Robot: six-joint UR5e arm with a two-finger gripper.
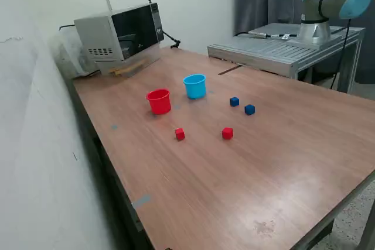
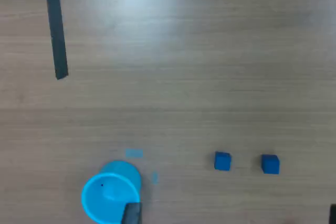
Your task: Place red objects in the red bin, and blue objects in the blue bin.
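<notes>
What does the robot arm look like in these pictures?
The arm has light-blue joint caps on silver-grey rounded segments, and a round silver base. A thin black cable hangs beside it. Of the end effector, only dark finger tips show in the wrist view.

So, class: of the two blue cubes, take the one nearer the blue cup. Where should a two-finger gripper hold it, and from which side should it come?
Probably from straight above, closing on two opposite flat side faces of the blue cube. It sits flat on the table, stands clear of the other blue cube and the blue cup, and is too low for a sideways approach.
</notes>
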